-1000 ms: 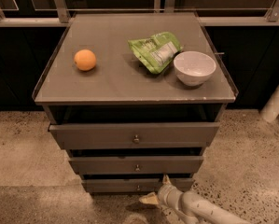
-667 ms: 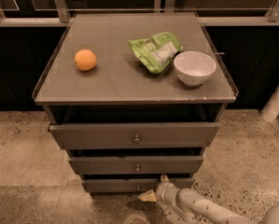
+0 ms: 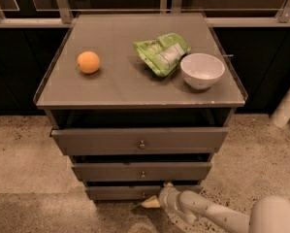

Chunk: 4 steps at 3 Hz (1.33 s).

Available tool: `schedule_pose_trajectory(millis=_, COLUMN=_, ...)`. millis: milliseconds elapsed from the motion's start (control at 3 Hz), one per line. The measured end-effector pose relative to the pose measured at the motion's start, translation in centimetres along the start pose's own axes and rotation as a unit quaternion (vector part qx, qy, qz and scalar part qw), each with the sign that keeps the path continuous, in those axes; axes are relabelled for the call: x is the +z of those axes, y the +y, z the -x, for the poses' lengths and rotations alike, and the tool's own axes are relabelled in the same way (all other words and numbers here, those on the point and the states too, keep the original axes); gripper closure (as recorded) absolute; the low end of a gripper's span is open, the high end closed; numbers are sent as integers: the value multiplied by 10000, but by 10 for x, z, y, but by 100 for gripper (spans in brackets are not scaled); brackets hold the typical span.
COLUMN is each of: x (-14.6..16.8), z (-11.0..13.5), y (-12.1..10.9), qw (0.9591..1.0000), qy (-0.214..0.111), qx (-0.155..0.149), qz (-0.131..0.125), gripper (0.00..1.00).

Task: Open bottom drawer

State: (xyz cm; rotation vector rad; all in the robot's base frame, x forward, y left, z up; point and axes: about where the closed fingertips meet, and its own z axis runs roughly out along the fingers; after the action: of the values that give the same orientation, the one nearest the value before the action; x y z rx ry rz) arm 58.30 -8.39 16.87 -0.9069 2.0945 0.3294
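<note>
grey metal cabinet (image 3: 135, 89) with a flat top stands on a pale speckled stone floor (image 3: 18, 149), its back against a dark wall with metal rails. on the top, a round orange fruit (image 3: 88, 62) lies toward the left, well apart from the rest. a crinkled green snack bag (image 3: 161, 52) lies right of centre. a round white ceramic bowl (image 3: 202, 70) stands upright just beside the bag's right edge, near the cabinet's right rim.

three grey drawer fronts are stacked below the top. the tall, wide grey top drawer front (image 3: 101, 141) juts forward, with a dark gap above it and a small round knob at its centre. the narrower grey middle drawer front (image 3: 105, 171) sits under it. the slim flat grey bottom drawer (image 3: 115, 192) is lowest, just above the floor, and its small round metal knob (image 3: 143, 194) shows at the middle of the front. how far this drawer stands out from the cabinet is hard to judge.

the pale two-finger gripper (image 3: 158, 196) is low at the front of the bottom drawer, just to the right of its knob. the light grey robot arm (image 3: 212, 215) reaches in from the lower right corner. the gripper is spread, not closed on the knob.
</note>
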Motion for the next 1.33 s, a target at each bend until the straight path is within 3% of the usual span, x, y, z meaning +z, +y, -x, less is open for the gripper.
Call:
schedule_pose_trajectory(millis=333, x=3, z=-1, y=1, qw=9999, qy=87, qx=-71, qz=27, gripper=0)
schedule_pose_trajectory(millis=667, x=2, z=0, y=10, qw=9990, qy=223, qx=-144, qz=368, gripper=0)
schedule_pose_trajectory(millis=1000, x=-17, z=-11, y=32, qw=9924, qy=561, qx=-172, qz=1078, gripper=0)
schedule_pose_trajectory(millis=1333, x=-36, z=-22, y=43, qw=9872, qy=740, qx=-52, qz=1415, gripper=0)
